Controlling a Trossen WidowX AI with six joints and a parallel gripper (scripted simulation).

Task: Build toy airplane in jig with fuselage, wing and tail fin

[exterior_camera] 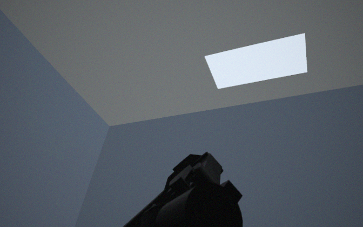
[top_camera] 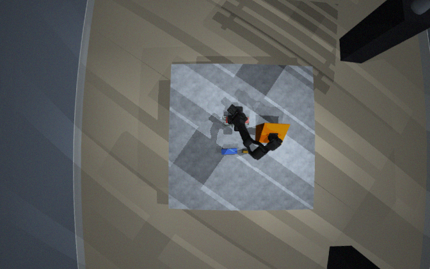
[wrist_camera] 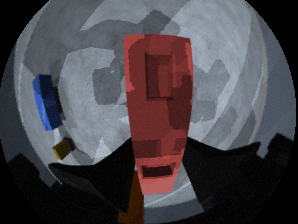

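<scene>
The red fuselage [top_camera: 246, 120] [wrist_camera: 155, 120] is between the fingers of my gripper [top_camera: 237, 119] [wrist_camera: 155, 136], which is shut on it. Both its sockets face up in the wrist view, the larger one at the far end. The fuselage lies over the pale jig cradle, whose thin edge shows around its end in the top view. The arm hides much of both, and I cannot tell whether the fuselage is fully down. The blue wing [top_camera: 229, 151] [wrist_camera: 46, 102] and the small yellow tail fin [top_camera: 245, 152] [wrist_camera: 62, 149] lie apart from it on the table.
An orange block [top_camera: 278, 129] [wrist_camera: 132, 200] stands at the arm's base, beside the cradle area. The grey square table top [top_camera: 198, 198] carries striped shadows. The exterior view shows mostly wall and ceiling, with a dark part of the arm [exterior_camera: 210, 200] at the bottom.
</scene>
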